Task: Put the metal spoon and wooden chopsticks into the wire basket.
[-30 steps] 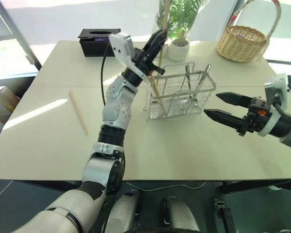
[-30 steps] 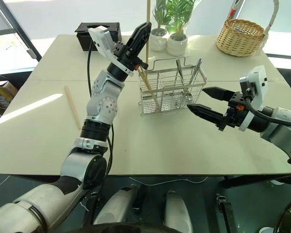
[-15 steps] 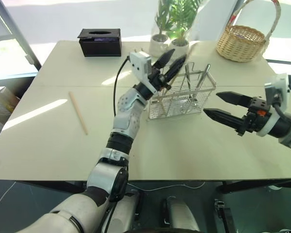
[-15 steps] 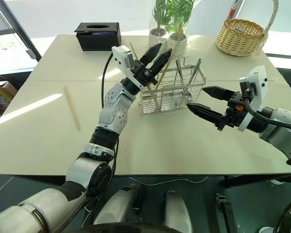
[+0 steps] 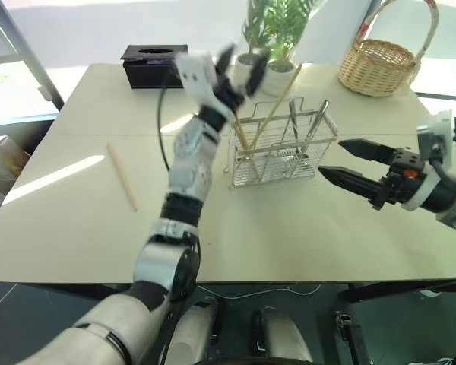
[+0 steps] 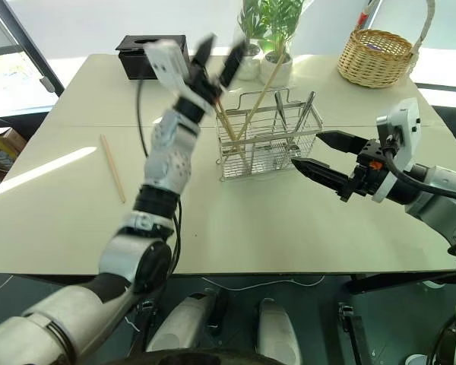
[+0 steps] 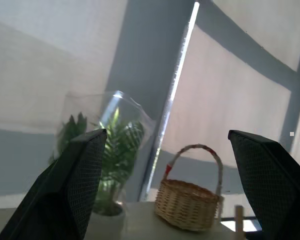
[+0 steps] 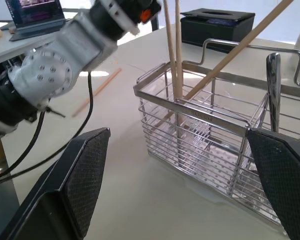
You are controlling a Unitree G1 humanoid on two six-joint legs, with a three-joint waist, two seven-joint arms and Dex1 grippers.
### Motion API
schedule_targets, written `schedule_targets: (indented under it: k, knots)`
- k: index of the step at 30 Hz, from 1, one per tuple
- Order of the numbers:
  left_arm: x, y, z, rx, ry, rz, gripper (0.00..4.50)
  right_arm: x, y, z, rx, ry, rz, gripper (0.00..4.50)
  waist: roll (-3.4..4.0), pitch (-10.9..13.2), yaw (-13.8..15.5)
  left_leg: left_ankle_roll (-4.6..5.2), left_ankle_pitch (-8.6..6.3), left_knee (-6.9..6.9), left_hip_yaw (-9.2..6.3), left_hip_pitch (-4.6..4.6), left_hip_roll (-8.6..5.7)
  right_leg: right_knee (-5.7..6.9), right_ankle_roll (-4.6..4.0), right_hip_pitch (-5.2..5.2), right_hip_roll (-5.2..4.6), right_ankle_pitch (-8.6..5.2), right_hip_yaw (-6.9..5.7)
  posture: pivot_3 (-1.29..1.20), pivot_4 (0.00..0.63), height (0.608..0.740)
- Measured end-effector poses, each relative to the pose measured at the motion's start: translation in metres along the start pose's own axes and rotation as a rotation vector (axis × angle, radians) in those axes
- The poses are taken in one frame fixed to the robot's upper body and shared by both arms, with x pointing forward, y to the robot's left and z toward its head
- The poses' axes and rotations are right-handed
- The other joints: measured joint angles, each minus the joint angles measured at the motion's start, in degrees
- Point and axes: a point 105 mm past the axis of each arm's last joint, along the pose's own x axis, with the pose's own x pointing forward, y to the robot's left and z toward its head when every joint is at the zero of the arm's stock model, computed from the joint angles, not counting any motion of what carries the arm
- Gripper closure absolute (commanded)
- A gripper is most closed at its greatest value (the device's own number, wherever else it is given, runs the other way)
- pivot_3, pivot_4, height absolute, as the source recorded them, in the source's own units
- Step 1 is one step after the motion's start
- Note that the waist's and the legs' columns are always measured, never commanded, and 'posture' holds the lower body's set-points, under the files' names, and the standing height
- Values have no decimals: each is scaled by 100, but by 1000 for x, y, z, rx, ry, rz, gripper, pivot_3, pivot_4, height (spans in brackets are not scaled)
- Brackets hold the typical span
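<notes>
My left gripper (image 6: 216,57) is spread and empty above the wire basket (image 6: 270,144), where wooden chopsticks (image 6: 251,99) lean; one lies on the table (image 5: 122,176). Metal cutlery handles stand inside; whether the metal spoon (image 8: 273,80) is among them, I can't tell. My right gripper (image 5: 348,160) gapes beside it, empty. Risk: my left arm could clip the tall sticks and tip the light rack. My right wrist view shows the dividers; my left wrist view the wicker basket (image 7: 189,205).

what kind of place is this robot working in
Probably an office or lab staged as a dining table: a pale table by bright windows, with potted plants, a wicker basket and a laptop behind.
</notes>
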Motion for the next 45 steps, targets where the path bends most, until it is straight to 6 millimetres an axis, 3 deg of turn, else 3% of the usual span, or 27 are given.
schedule_targets:
  k: [2, 5, 9, 15, 18, 24, 31, 38, 42, 45]
  knots:
    - [8, 46, 18, 74, 30, 266, 413, 3, 5, 4, 11, -9, 34, 0, 2, -2, -36, 0, 0, -2, -1, 4, 0, 3, 1, 2, 1, -1, 0, 0, 150, 740]
    - [-14, 111, 11, 164, 177, 542, 413, 7, 14, 0, 41, 10, 90, 0, 1, -2, -79, 2, 0, -3, -1, 2, -1, 11, 1, -4, 5, 0, 0, 0, 150, 740]
    - [-51, 147, -10, 235, 315, 653, 413, 13, 27, -3, 65, 27, 147, 0, -7, 3, -56, 0, 1, 3, -1, -5, -3, 15, 4, -9, 3, 4, 2, 0, 150, 740]
    - [-124, 197, -18, 323, 541, 925, 413, 17, 54, -8, 95, 59, 253, 0, -7, 1, -101, -1, 0, 3, 0, 4, -3, 38, 4, -15, 5, 4, 11, 0, 150, 740]
    - [-151, 205, -28, 323, 654, 994, 413, 16, 58, -9, 101, 76, 274, 0, -10, 0, -66, -2, 0, 6, 0, 4, -3, 42, 4, -17, 4, 4, 8, 0, 150, 740]
    - [-167, 196, -38, 275, 767, 1010, 413, 17, 58, -7, 90, 94, 286, 0, -16, -4, -44, -3, 0, 10, 3, 5, -4, 36, 4, -23, 2, 4, 9, 0, 150, 740]
    - [-204, 200, -52, 256, 962, 1138, 413, 18, 48, -9, 91, 101, 254, 0, -16, -4, -86, -3, 0, 7, 3, 2, -3, 42, 4, -19, 3, 4, 10, 0, 150, 740]
    - [-211, 202, -52, 280, 999, 1154, 413, 18, 44, -9, 65, 96, 228, 0, -14, -7, -89, -4, -1, 7, 4, 6, -3, 40, 4, -19, 3, 4, 11, 0, 150, 740]
    - [-213, 203, -53, 257, 1002, 1161, 1676, 18, 43, -9, 60, 96, 220, 0, -11, -9, -98, -4, -1, 6, 5, 6, -3, 41, 4, -20, 3, 4, 12, 0, 150, 740]
    - [-214, 203, -54, 233, 1001, 1158, 3299, 18, 42, -9, 59, 96, 217, 0, -8, -12, -113, -4, -1, 3, 10, 6, -3, 41, 4, -19, 3, 4, 18, 0, 150, 740]
